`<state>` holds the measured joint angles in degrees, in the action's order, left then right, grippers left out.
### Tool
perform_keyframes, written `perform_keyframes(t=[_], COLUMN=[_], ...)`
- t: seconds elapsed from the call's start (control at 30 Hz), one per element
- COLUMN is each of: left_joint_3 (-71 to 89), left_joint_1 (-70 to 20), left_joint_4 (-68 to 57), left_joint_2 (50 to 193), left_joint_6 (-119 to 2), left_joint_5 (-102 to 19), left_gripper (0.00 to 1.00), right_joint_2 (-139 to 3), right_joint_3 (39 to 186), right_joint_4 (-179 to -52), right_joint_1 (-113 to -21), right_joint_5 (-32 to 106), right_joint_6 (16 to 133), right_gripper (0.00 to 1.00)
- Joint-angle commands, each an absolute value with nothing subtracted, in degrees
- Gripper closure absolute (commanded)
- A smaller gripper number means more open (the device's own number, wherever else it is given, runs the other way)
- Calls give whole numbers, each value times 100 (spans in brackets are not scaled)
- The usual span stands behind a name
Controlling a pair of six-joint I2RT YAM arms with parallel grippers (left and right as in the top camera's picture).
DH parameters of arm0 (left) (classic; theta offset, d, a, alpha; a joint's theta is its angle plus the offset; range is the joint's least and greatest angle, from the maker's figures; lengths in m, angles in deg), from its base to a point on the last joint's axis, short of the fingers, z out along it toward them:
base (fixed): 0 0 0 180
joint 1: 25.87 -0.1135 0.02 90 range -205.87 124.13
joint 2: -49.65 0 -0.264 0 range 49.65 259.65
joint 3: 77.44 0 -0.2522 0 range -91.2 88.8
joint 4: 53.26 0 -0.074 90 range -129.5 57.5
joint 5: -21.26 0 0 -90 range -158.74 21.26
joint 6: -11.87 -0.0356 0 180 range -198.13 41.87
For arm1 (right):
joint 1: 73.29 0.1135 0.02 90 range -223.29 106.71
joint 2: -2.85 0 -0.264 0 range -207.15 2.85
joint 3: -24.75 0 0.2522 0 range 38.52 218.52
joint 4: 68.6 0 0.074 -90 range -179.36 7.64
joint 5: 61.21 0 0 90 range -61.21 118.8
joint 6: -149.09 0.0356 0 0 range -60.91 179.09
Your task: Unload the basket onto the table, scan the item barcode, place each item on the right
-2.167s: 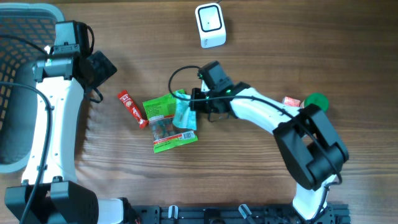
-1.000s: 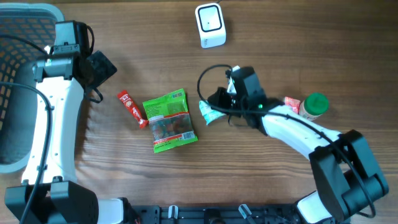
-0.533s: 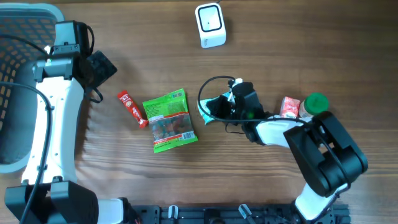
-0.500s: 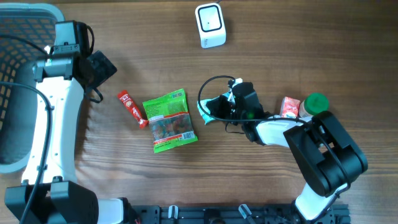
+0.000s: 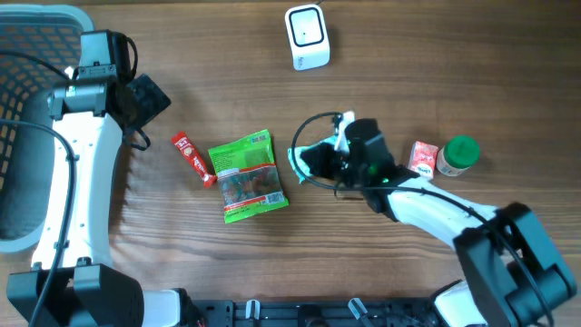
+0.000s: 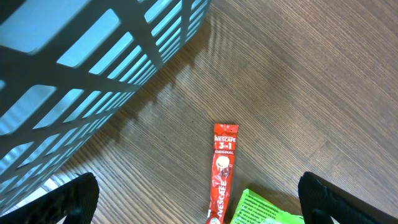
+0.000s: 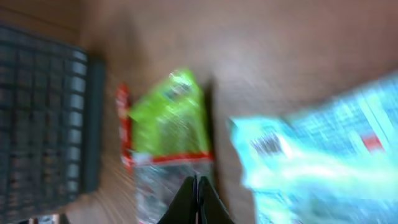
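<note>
Looking at wooden table [image 5: 454,54]. Bearing basket [image 5: 18,54] at left edge, white scanner [image 5: 307,36] at far side. Carrying red coffee stick [image 5: 193,158] just beside green snack bag [image 5: 248,175] mid-table, small red packet [image 5: 422,156] just beside green-capped bottle [image 5: 457,154] at right.

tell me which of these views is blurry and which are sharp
right wrist view: heavy motion blur, the teal packet and green snack bag smeared, print unreadable; left wrist view: sharp, lettering on the Nescafe stick legible; overhead view: sharp, evenly lit, no glare.
</note>
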<state>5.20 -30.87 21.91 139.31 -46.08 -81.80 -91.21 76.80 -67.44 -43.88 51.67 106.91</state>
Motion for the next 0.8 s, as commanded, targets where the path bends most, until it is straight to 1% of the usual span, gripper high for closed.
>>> perform_keyframes(t=[0.0, 0.1, 0.17, 0.27, 0.3, 0.37, 0.4, 0.43, 0.5, 0.53, 0.6, 0.63, 0.67, 0.73, 0.77], left_joint_3=[442, 442, 442, 442, 442, 442, 442, 442, 442, 442, 442, 442, 442, 442, 442], left_joint_1=[-3141, -3141, -3141, -3141, -3141, -3141, -3141, -3139, -3139, -3141, -3141, -3141, -3139, -3139, -3141], left_joint_4=[2178, 2178, 2178, 2178, 2178, 2178, 2178, 2178, 2178, 2178, 2178, 2178, 2178, 2178, 2178], left_joint_2=[13901, 13901, 13901, 13901, 13901, 13901, 13901, 13901, 13901, 13901, 13901, 13901, 13901, 13901, 13901], left_joint_6=[-4636, -4636, -4636, -4636, -4636, -4636, -4636, -4636, -4636, -4636, -4636, -4636, -4636, -4636, -4636], left_joint_5=[-8274, -8274, -8274, -8274, -8274, -8274, -8274, -8274, -8274, -8274, -8274, -8274, -8274, -8274, -8274], left_gripper=[0, 0, 0, 0, 0, 0, 0, 0, 0, 0, 0, 0, 0, 0, 0], right_joint_2=[-9665, -10072, -9912, -9254, -8955, -8413, -8223, -8116, -8131, -8175, -8240, -8247, -8247, -8244, -8244], right_joint_3=[7665, 7678, 7752, 8001, 8141, 8526, 8808, 9225, 9831, 10165, 10600, 10672, 10672, 10665, 10665], right_joint_4=[-6808, -6805, -6856, -7127, -7354, -8193, -8829, -9739, -10897, -11470, -12053, -12027, -11852, -11586, -11588], right_joint_1=[-4159, -4069, -4074, -4074, -4095, -4222, -4342, -4557, -4891, -5107, -5470, -5663, -5791, -5938, -5966], right_joint_5=[4942, 5204, 5252, 5243, 5246, 5243, 5241, 5239, 5189, 5125, 4990, 4817, 4607, 4314, 4365], right_joint_6=[10583, 11010, 10983, 10548, 10356, 9845, 9530, 9123, 8422, 7884, 7023, 6621, 6280, 5987, 5663], right_gripper=[96, 96, 96, 96, 96, 96, 95, 91, 72, 63, 45, 25, 14, 1, 0])
